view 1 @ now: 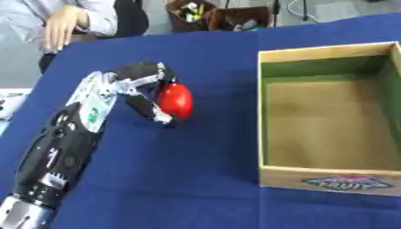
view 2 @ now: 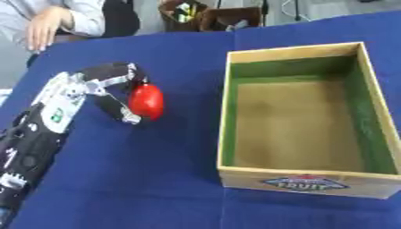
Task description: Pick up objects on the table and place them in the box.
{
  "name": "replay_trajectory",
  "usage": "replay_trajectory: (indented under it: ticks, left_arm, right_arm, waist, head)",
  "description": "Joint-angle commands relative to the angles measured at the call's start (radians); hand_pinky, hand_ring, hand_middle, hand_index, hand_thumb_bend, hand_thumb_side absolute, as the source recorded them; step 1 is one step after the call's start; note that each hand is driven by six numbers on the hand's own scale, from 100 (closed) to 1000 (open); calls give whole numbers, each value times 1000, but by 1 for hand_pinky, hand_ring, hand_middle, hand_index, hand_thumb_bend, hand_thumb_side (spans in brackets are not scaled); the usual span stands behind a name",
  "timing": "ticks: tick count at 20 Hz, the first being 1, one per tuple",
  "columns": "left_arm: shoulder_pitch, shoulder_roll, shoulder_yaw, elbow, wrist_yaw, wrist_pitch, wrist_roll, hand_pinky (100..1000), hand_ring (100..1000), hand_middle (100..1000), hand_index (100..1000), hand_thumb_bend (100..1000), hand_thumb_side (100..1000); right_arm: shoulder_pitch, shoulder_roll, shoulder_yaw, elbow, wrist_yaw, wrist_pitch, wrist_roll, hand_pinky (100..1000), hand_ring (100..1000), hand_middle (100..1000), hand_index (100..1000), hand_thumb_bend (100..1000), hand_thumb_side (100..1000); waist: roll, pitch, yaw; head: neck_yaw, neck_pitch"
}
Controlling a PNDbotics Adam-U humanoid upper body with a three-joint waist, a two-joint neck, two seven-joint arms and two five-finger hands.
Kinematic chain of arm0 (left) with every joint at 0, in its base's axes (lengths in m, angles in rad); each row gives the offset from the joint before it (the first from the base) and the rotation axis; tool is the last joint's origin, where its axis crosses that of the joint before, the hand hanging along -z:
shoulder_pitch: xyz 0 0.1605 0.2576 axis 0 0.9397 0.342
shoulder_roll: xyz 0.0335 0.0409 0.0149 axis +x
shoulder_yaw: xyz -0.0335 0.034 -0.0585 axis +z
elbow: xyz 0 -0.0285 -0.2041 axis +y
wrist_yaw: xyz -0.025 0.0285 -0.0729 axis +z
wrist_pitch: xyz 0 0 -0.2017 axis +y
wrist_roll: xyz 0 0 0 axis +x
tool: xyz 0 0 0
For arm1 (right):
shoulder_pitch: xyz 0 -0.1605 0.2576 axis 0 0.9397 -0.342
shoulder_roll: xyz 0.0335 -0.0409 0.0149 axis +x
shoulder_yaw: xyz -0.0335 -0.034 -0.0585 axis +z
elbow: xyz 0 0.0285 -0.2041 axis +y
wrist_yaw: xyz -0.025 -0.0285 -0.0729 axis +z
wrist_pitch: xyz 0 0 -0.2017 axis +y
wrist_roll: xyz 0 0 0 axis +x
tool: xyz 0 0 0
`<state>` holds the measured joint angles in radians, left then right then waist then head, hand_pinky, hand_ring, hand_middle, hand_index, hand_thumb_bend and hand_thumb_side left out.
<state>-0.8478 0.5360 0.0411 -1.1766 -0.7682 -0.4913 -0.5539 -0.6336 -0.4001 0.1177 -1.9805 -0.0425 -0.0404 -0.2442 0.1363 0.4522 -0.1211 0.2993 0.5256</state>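
Left of the box [view 1: 329,172], my left hand [view 1: 139,89] curls round the red object [view 1: 175,100] — grasp step — next, lift and carry it right.

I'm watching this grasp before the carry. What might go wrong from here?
1. The left robot hand curls round only one side of the red object. Being smooth and rounded, it may slip or roll away across the blue table on lifting.
2. The box has raised wooden walls. A low carry might knock the object or fingers against the near wall rather than clearing it.
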Motion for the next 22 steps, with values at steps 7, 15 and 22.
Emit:
replay_trajectory:
  ticks: [7,15,22]
  left_arm:
    - [-7,33,3,-22,-12,26,70,277,373,394,596,469,663]
    - [-5,34,1,-20,-15,39,109,236,342,358,556,406,684]
    - [-8,42,8,-53,-1,58,152,213,326,342,547,324,723]
  right_arm:
    - [-11,-4,-4,-19,-2,-1,-8,1000,983,522,706,100,527]
    - [-10,-2,-5,-19,-2,-1,-11,1000,983,522,707,100,527]
    - [-8,1,-6,-19,-2,-1,-15,1000,981,523,707,100,524]
  waist:
    - [-4,-34,0]
    - [-7,-37,0]
    - [-9,-43,5]
  head:
    - [7,-2]
    - [8,-3]
    - [7,2]
